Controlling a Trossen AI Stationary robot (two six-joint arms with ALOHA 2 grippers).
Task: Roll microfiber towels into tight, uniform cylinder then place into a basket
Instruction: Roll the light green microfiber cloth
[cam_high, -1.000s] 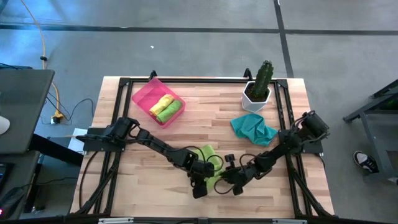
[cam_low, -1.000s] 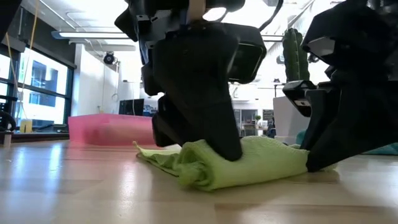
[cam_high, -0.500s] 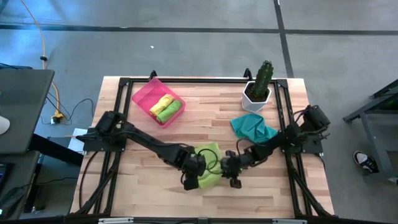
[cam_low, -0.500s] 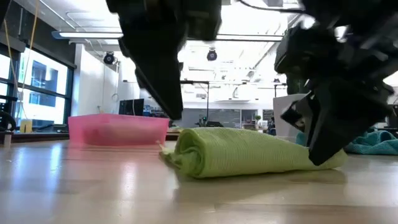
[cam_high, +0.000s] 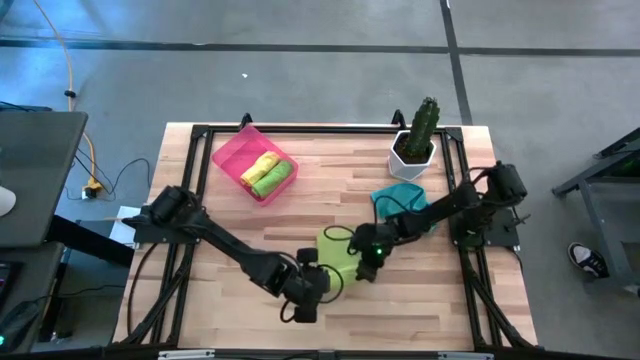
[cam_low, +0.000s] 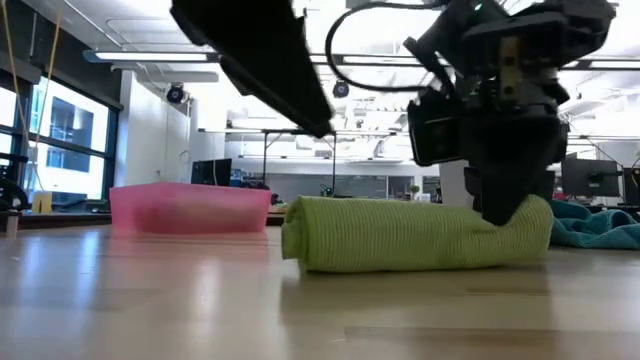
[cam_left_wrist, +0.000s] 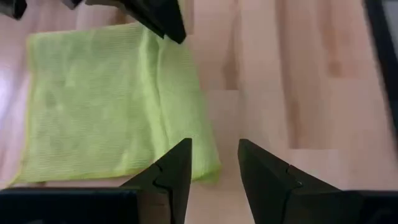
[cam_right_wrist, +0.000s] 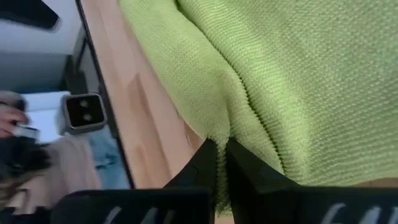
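Note:
A lime green towel (cam_high: 338, 250), mostly flat with its near edge folded over, lies on the wooden table near its middle; in the low view the fold looks like a low roll (cam_low: 410, 235). My right gripper (cam_right_wrist: 219, 146) is shut at the towel's right near corner (cam_high: 365, 262). My left gripper (cam_left_wrist: 214, 144) hangs open above the table, just off the towel's near left side (cam_high: 308, 292), touching nothing. The pink basket (cam_high: 228, 160) at the far left holds a yellow and a green rolled towel. A teal towel (cam_high: 395, 197) lies crumpled at the right. My right gripper pinches a thin edge of the lime green towel (cam_right_wrist: 214, 127) between its two shut fingers, at the towel's right end (cam_low: 530, 225). The fingers slant down onto it from the table's right side. The towel lies on the table, slack.
A white pot with a green cactus (cam_high: 413, 140) stands at the far right, just beyond the teal towel. A black frame (cam_high: 300, 131) runs along the table's edges. Bare wood lies between the basket and the lime green towel.
My left gripper has lifted off the lime green towel. My right gripper has risen a little and rolled about its own line. The towel has slid toward the far edge and now lies mostly flat with a smoother fold along its near edge.

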